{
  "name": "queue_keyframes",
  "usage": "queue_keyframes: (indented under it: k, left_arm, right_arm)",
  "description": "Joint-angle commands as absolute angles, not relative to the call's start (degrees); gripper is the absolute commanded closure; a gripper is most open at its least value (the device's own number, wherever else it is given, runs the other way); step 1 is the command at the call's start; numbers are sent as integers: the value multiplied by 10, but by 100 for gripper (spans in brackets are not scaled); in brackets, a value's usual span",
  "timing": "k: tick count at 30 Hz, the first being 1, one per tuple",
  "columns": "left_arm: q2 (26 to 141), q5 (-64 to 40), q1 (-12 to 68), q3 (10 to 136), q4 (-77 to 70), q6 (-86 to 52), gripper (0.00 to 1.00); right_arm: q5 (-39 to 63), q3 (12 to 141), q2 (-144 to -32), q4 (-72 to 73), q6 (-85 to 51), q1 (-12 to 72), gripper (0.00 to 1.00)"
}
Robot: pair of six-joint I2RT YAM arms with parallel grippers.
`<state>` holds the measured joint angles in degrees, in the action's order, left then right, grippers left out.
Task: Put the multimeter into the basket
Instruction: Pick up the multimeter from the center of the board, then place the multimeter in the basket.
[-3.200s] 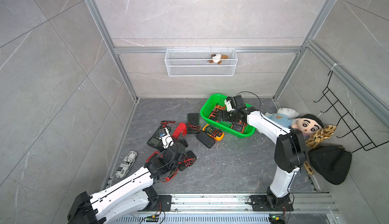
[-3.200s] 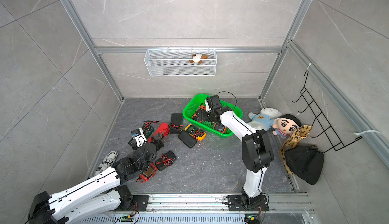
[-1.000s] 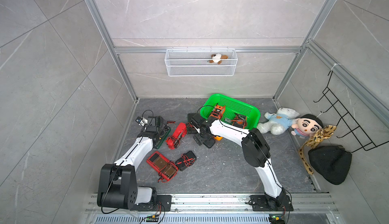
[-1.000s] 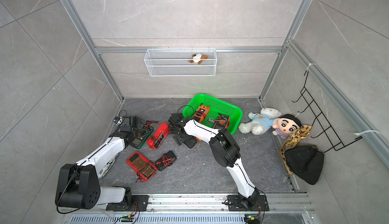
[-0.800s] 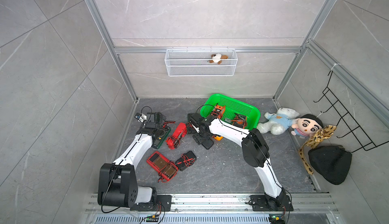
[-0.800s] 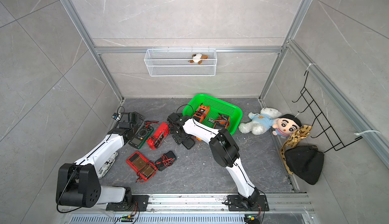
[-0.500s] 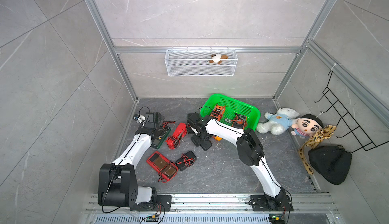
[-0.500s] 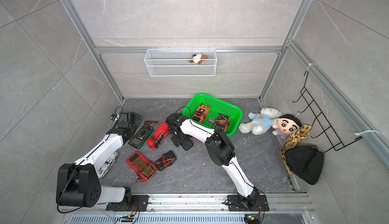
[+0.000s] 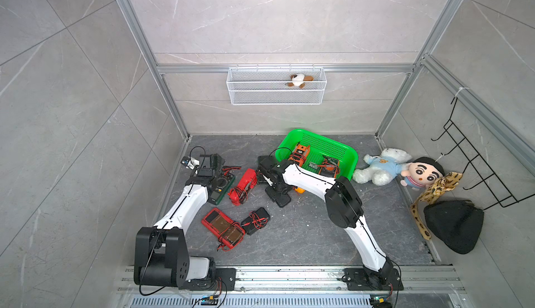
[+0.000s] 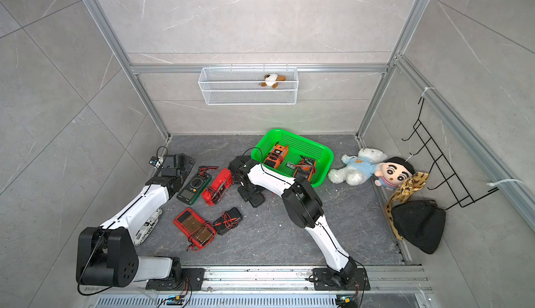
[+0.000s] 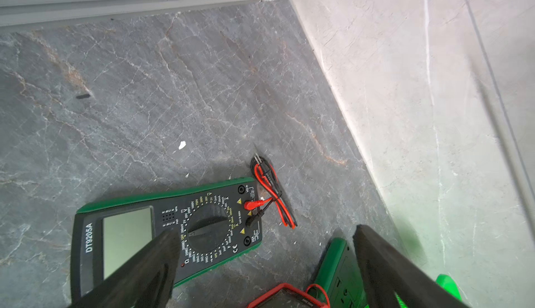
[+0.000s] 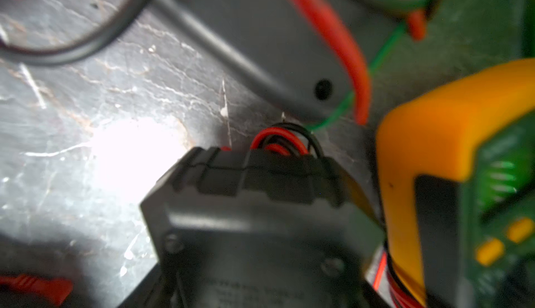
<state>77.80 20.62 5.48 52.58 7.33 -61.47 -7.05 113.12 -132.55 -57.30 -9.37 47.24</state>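
The black multimeter (image 9: 282,200) lies flat on the floor (image 9: 304,228), just short of the basket (image 9: 295,132) and touching or nearly touching the yellow multimeter (image 12: 434,147) beside it. The right gripper (image 9: 276,189) is down over this unit; its fingers are hidden in both top views and blurred out of the right wrist view, so whether it stands wide, narrow or clamped cannot be told. The left gripper (image 11: 265,232) is spread wide and empty above the green multimeter (image 11: 127,234). Expect the black unit to behave as a rigid plastic case of moderate weight, with hard smooth sides that may slip under light pressure. Red and black leads (image 12: 278,141) loop at one end; these are limp and will not carry the load. Hold across the narrow width at mid-body, pads on the case walls and clear of the leads. Lift straight up, since the leads may snag the neighbouring meter.
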Motion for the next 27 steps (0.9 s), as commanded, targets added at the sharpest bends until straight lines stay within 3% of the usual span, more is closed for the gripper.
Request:
queue_keyframes:
  k: [1, 11, 27]
  left_arm:
    - [763, 230, 52, 535, 37, -600, 2]
    - [797, 223, 51, 570, 4, -544, 2]
    - [820, 161, 51, 561, -73, -487, 2]
  right_arm:
    - [-97, 1141, -1251, -592, -112, 476, 100]
    - [-174, 1269, -1236, -657, -194, 452, 100]
    - [-210, 1362, -1295, -610, -278, 291, 100]
